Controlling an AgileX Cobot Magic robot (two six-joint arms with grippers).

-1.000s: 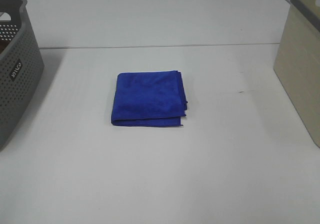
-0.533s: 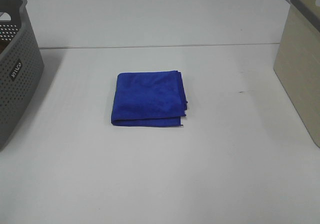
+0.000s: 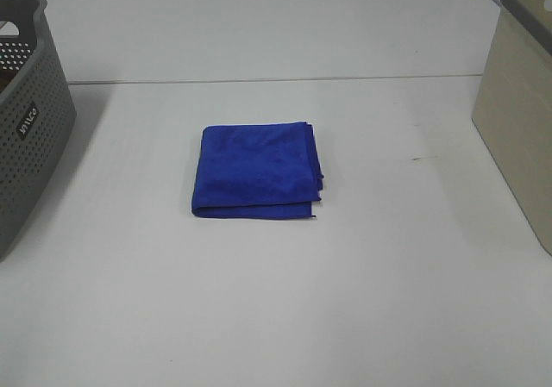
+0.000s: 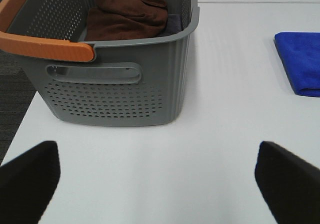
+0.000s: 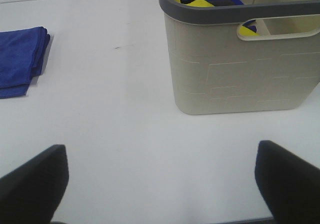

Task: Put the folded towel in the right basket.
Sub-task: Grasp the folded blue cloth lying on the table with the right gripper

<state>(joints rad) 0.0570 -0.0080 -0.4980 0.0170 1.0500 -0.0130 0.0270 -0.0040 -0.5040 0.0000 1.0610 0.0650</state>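
On the table (image 3: 388, 275), folded towel (image 3: 256, 170) lies flat, long axis left-right.

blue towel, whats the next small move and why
Probably swing the right gripper toward the blue towel and lower it over the near edge. The towel lies flat with nothing gripping it, that gripper is open and holds nothing, and the beige basket stands on that arm's side.
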